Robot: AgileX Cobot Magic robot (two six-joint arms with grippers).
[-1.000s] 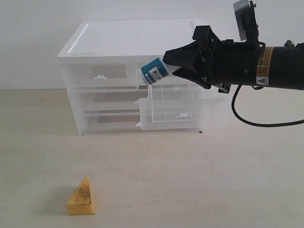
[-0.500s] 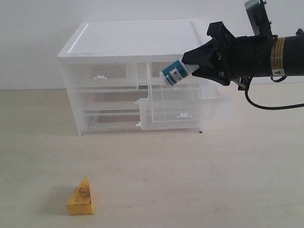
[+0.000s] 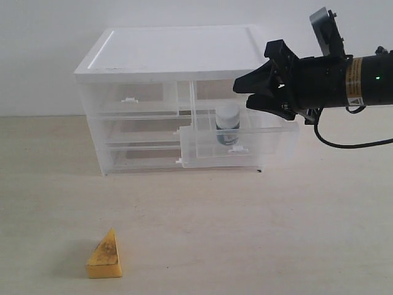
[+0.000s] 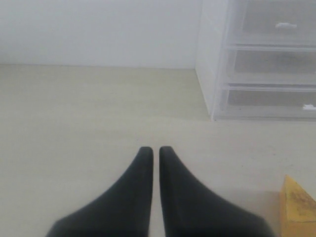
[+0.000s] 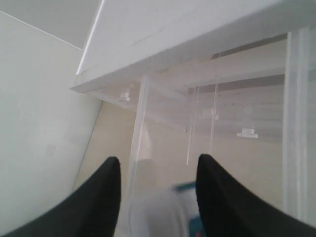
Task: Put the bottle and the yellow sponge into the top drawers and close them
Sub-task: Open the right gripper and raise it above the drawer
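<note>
The bottle (image 3: 228,125) stands cap up inside the pulled-out right top drawer (image 3: 270,142), free of any gripper. My right gripper (image 3: 243,94) hovers open just above and to the right of it. In the right wrist view the bottle (image 5: 165,210) is a white and teal blur below the spread fingers of the right gripper (image 5: 158,160). The left top drawer (image 3: 132,98) is shut. The yellow sponge (image 3: 105,257) sits on the table front left. My left gripper (image 4: 155,149) is shut on nothing, well above the table, with the sponge (image 4: 297,210) off to one side.
The white-topped cabinet (image 3: 172,52) stands at the back centre against a white wall, with two full-width drawers below the top pair. The open drawer juts out towards the front. The right arm's black cable (image 3: 331,157) hangs beside the cabinet.
My right gripper carried the tilted bottle rightwards over the open drawer, then opened. The bottle dropped out of it and now stands upright in the drawer. The sponge has not moved.
</note>
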